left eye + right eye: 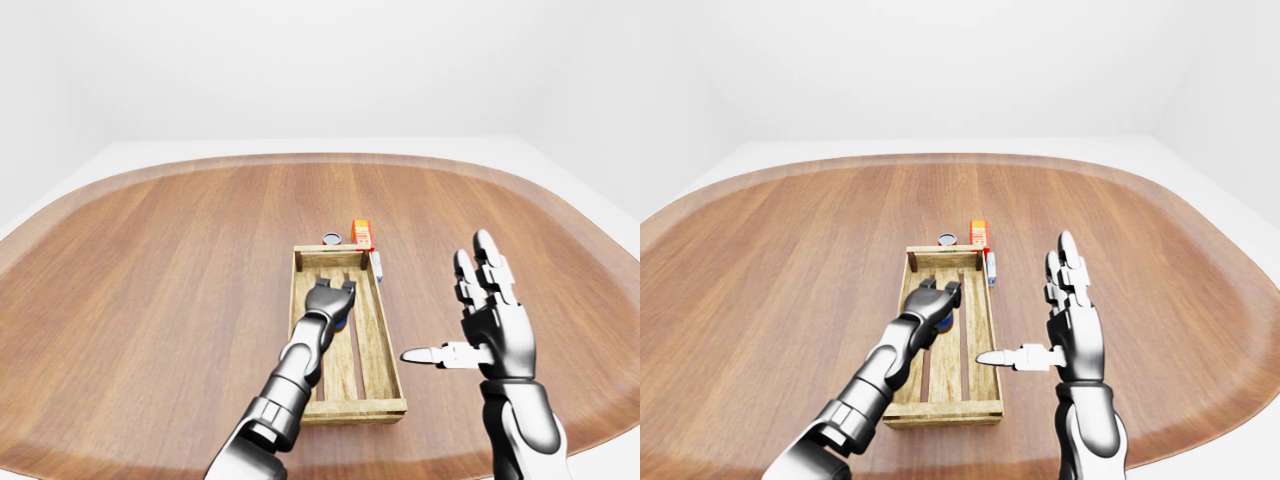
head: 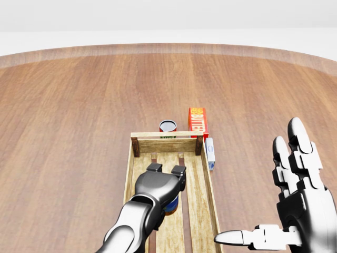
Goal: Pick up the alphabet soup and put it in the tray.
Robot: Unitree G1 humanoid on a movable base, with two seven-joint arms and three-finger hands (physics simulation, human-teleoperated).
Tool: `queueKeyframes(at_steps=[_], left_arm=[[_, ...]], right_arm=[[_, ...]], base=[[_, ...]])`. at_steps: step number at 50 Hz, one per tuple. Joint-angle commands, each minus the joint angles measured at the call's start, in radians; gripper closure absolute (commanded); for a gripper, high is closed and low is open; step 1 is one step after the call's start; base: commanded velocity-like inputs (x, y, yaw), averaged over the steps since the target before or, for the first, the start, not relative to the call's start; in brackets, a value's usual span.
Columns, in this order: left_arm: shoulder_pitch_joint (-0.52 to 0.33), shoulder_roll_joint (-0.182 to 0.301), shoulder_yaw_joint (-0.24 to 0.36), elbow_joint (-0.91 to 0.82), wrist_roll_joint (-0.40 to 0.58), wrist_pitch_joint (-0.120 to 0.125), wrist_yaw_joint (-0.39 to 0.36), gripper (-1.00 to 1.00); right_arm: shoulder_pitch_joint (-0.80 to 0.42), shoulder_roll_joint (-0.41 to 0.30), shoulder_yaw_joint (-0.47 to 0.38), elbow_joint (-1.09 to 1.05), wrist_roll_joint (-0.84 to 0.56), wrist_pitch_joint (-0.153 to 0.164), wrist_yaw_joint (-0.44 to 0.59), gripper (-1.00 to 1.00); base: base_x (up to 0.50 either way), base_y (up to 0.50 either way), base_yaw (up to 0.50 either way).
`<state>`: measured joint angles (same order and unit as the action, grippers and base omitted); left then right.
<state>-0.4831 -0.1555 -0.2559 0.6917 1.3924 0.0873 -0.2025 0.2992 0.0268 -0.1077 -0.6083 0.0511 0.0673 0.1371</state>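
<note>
Table [image 1: 150, 260]: a broad rounded wooden top, seen to fill most of every view.
Tray [image 2: 210, 192]: a slatted wooden crate set lengthwise at mid-table, its far end toward the top of the head view.
Left hand [image 2: 166, 171]: reached down inside the tray; fingers are apart over a can and not closed round it.
Alphabet soup [image 2: 171, 206]: only a blue and red sliver is seen under the left hand, inside the tray; whether it rests on the slats cannot be told.
Right hand [image 2: 295, 195]: held upright to the right of the tray, fingers spread and thumb stretched toward the tray's side; nothing is held.
Red can [image 2: 168, 126]: stood on the table just beyond the tray's far end.
Butter box [image 2: 197, 121]: flat beside the red can, at the tray's far right corner.
White carton [image 2: 210, 152]: laid along the tray's right wall, outside it.
</note>
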Motion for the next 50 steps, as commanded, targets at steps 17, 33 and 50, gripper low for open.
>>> queueKeyframes(at_steps=[17,33,50], left_arm=[[-0.099,-0.003,0.014,0.209,-0.048,0.000,0.133,0.98],[-0.078,-0.006,0.004,0.133,-0.026,0.000,0.082,-1.00],[0.010,0.013,0.004,-0.161,-0.013,0.000,-0.077,-1.00]], right_arm=[[0.000,0.001,-0.001,0.004,0.001,-0.004,0.001,-1.00],[-0.001,-0.001,0.004,0.006,-0.003,-0.005,-0.001,-1.00],[-0.007,-0.006,0.029,0.014,-0.017,-0.004,-0.013,-1.00]], base=[[0.00,0.00,0.00],[0.00,0.00,0.00],[0.00,0.00,0.00]])
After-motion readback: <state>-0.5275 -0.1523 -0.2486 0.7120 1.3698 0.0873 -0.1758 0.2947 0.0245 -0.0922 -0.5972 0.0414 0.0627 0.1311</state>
